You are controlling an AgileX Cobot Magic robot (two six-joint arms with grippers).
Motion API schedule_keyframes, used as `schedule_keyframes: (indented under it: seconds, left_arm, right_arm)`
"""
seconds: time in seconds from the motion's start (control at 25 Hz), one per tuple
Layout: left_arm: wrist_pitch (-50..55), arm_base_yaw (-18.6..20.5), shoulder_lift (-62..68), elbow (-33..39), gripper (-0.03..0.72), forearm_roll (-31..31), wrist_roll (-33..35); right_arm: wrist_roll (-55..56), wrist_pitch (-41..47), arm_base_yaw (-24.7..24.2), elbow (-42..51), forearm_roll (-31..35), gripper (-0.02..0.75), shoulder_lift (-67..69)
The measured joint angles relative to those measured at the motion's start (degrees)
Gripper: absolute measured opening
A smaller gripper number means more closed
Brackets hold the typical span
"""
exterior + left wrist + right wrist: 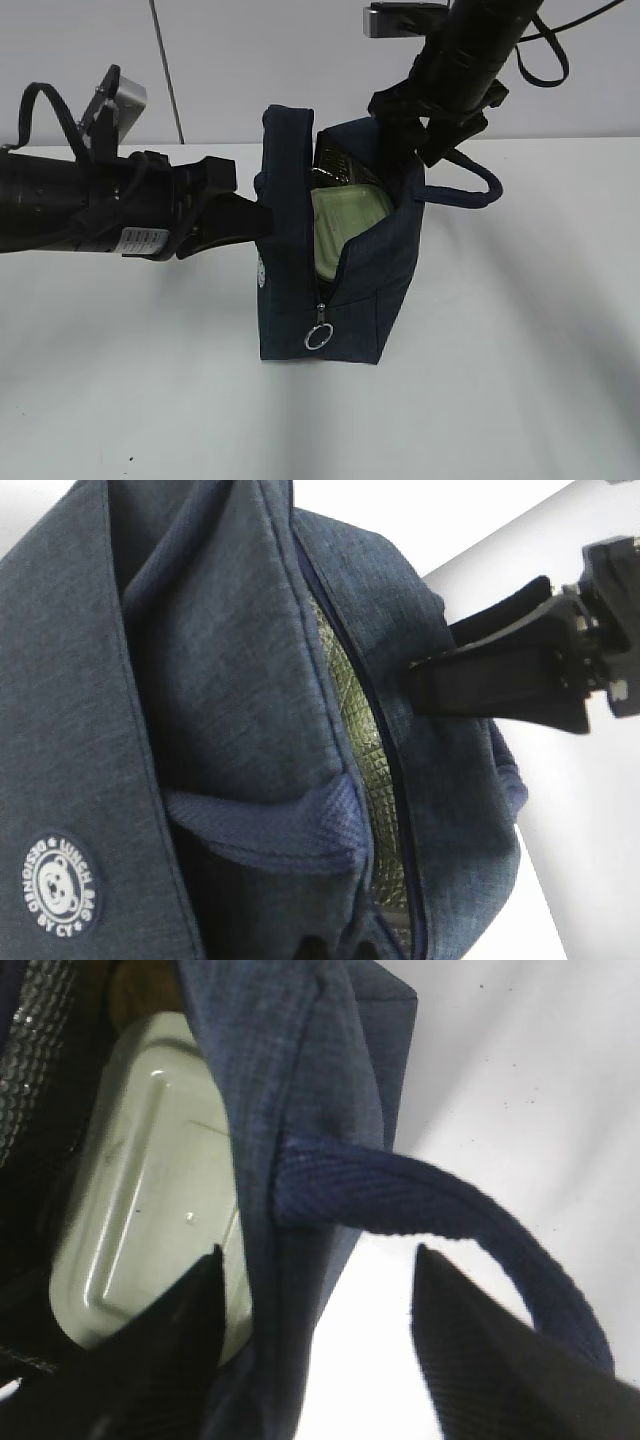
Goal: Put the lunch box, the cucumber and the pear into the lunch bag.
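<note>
The right gripper (315, 1350) has its fingers (170, 1360) spread apart, astride the right wall of the lunch bag (385, 280): one finger sits inside the opening, just beside the lunch box (150, 1190), and the other stands outside near the loop handle (450, 1210). Nothing is clamped between them. In the exterior view this gripper (440, 130) comes down from above at the bag's upper right edge.

The left gripper (250, 218) has its fingers closed together, and their tips meet the bag's left wall; whether fabric is pinched between them cannot be told.

The bag stands upright on the white desk (120, 400), unzipped down its front, with the silver ring pull (319, 337) hanging low. The pale green lid of the lunch box (345, 228) shows through the gap, standing on edge inside. Above it lies a dark, glossy shape (335, 160); what it is cannot be told. The left wrist view shows silver lining (350, 700) and a round bear logo (60, 888) on the bag's side.
</note>
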Motion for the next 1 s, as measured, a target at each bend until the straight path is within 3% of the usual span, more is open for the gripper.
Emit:
schedule_keyframes:
  seconds: [0.12,0.32,0.68,1.0]
  left_arm:
    - [0.0,0.0,0.0,0.0,-0.015,0.0,0.0]
    - [0.0,0.0,0.0,0.0,-0.015,0.0,0.0]
    - [0.0,0.0,0.09,0.0,-0.015,0.0,0.0]
    - [0.0,0.0,0.09,0.0,-0.015,0.0,0.0]
  right_arm:
    - [-0.79,-0.08,0.0,0.0,2.3,0.578,-0.13]
    - [-3.26,-0.08,0.0,0.0,5.69,0.536,-0.35]
    - [-4.26,-0.08,0.0,1.01,4.29,0.494,-10.73]
    - [-6.11,-0.84,0.0,18.43,5.71,0.492,-26.13]
